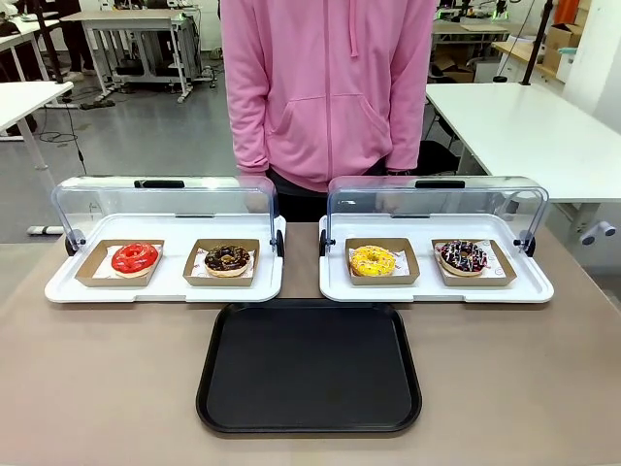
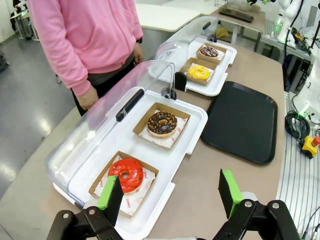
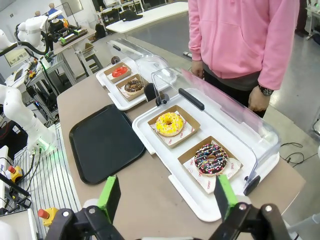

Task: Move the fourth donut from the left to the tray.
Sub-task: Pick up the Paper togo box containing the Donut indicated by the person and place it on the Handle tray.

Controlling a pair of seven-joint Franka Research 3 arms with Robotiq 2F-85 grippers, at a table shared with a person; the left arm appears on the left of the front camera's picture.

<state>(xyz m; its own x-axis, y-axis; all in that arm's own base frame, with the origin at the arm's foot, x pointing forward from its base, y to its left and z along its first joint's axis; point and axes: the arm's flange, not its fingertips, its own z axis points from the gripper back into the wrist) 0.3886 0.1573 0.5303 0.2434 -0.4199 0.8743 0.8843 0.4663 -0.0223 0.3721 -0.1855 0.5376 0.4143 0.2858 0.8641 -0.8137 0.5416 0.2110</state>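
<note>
The right gripper (image 3: 166, 192) is spread wide and empty, and so is the left gripper (image 2: 170, 192). The sprinkle donut (image 3: 211, 159) sits in its brown holder (image 3: 189, 150), past the black tray's (image 1: 309, 369) far right corner. It looks soft and light (sticky icing!), so pinch the holder's sides. Its bottom is hidden.

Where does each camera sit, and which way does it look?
Front view: between the arms, facing across the table at the person; their pink torso shows.
Left wrist view: above the table's left end, facing along the row, red donut nearest; left gripper open at bottom.
Right wrist view: above the right end, fourth donut nearest; right gripper open at bottom.
Shared: all three show the tray and the fourth donut.
</note>
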